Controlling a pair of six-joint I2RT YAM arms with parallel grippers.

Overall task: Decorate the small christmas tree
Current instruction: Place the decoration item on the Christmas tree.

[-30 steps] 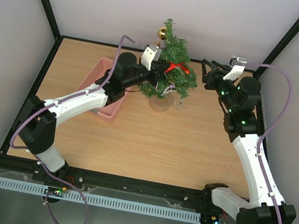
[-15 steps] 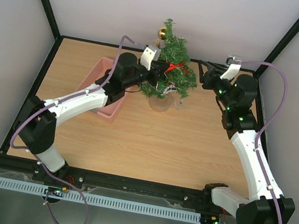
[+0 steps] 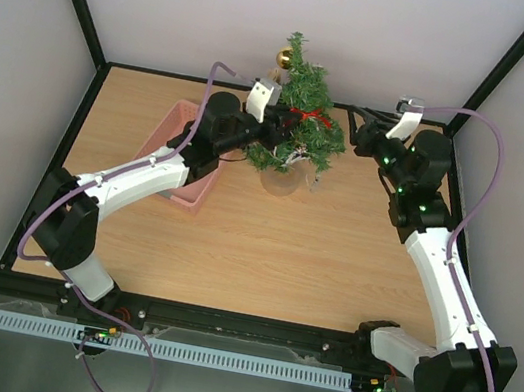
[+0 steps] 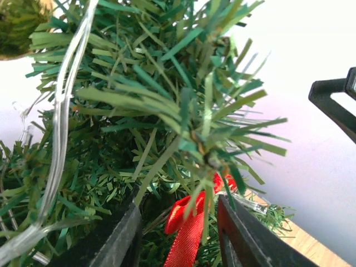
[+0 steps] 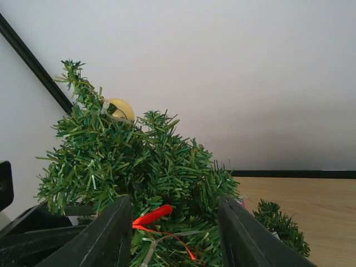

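the small christmas tree (image 3: 299,111) stands upright at the upper middle of the overhead frame, on the far part of the wooden table (image 3: 263,247) close to the back wall. its round pale base (image 3: 282,180) rests on the wood. a gold bauble (image 3: 283,58) hangs near the top, on the upper left of the tree, and a red ribbon (image 3: 304,116) sits among the middle branches.

the only container is a pink tray (image 3: 200,190), at left of centre in the overhead frame, just beside the tree's base. the left arm (image 3: 144,175) lies across it and hides most of its inside, so its contents cannot be told.

the left gripper (image 3: 276,129) is pushed into the tree's branches from the tray side. in the left wrist view its two dark fingers (image 4: 119,242) stand apart at the bottom of the frame. the red ribbon hangs in the gap between them with space on both sides, so the pincer is released and not grasping it. a clear light string (image 4: 58,139) runs down through the needles at the left of that frame.

the right gripper (image 3: 355,126) hangs just beside the tree on its other side, apart from the branches. in the right wrist view its fingers (image 5: 105,233) are spread with nothing between them, so it too is released. beyond them the tree fills the lower left of the frame, with the gold bauble near its tip and the ribbon low among the needles.
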